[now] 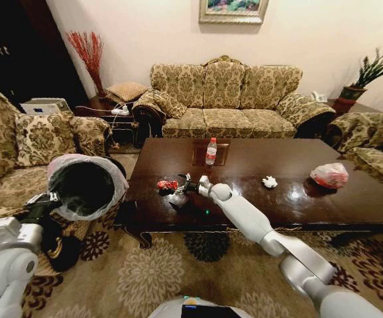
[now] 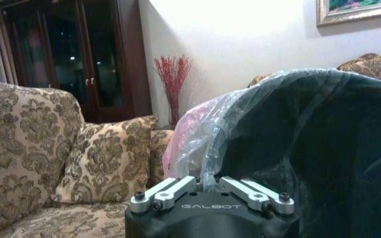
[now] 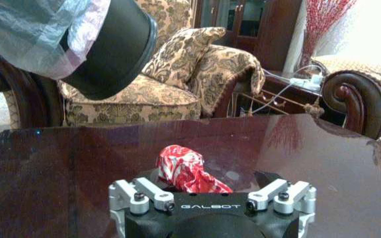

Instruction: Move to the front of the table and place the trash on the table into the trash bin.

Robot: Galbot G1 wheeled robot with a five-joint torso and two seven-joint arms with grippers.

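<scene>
The trash bin (image 1: 85, 185) is held tilted off the floor by the left tool (image 2: 207, 191), clamped on its rim. On the tabletop (image 1: 258, 199), the red wrapper (image 3: 184, 171) lies between the right tool's (image 3: 212, 191) spread fingers, apparently ungripped.

Glossy wood, thin plastic, patterned cloth

The table (image 1: 350, 199) is dark brown wood polished to a mirror gloss, throwing back light and reflections; the red wrapper (image 3: 185, 171) on it is crinkled, shiny foil-like film; the bottle (image 1: 211, 151) is clear smooth plastic; the white wad (image 1: 269, 181) looks like matt crumpled paper; the knotted bag (image 1: 329, 175) is thin wrinkled plastic; the trash bin (image 1: 85, 187) is matt dark, lined with filmy translucent plastic; the right gripper (image 3: 214, 186) has matt silvery metal links on a black body; the sofas (image 1: 224, 99) are woven floral cloth.
</scene>
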